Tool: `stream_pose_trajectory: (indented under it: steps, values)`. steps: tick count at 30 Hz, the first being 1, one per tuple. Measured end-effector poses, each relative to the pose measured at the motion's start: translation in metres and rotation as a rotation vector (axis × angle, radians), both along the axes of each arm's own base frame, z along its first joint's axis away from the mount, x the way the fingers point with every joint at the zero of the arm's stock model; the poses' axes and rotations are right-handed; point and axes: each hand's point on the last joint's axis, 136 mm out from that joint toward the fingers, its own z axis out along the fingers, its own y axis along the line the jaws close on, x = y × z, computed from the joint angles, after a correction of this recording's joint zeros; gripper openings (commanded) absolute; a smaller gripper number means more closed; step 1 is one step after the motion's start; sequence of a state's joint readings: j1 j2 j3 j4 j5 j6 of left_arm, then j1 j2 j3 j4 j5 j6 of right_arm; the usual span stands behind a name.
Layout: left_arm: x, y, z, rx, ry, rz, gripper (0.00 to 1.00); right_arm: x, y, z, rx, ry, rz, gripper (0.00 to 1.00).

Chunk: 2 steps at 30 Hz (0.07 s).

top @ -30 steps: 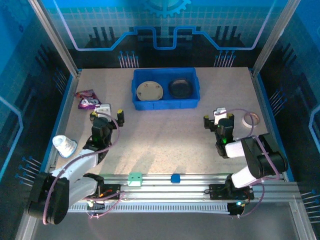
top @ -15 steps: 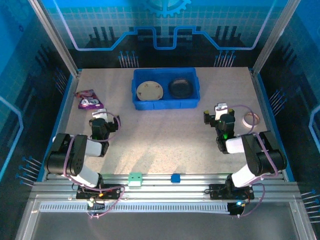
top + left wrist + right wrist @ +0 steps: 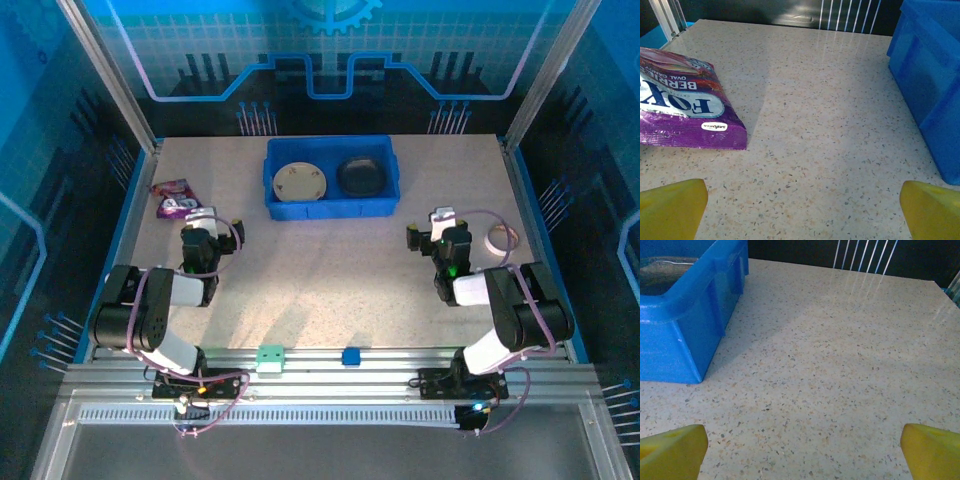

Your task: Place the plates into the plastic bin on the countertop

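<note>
Both hands released, fingers spread wide, nothing gripped. L hand low near counter left edge, just beside purple snack pkt. R hand near right edge, tape ring beside it. Far-centre of counter: blue bin w/ 2 plates abreast, cream floral plate left, dark plate right.

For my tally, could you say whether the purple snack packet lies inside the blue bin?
No, the packet lies on the countertop, left of the bin.
</note>
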<state>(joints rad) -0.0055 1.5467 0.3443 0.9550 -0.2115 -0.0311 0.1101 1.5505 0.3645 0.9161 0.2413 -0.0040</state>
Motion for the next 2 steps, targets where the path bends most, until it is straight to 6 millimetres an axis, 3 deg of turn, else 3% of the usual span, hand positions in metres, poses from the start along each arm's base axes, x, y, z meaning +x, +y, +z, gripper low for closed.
stream_pose_trajectory:
  steps: [2]
  values:
    - [0.0000,0.0000,0.0001,0.000,0.000,0.000,0.99,0.0007,0.0009,0.0008,0.002,-0.002,0.005,1.00]
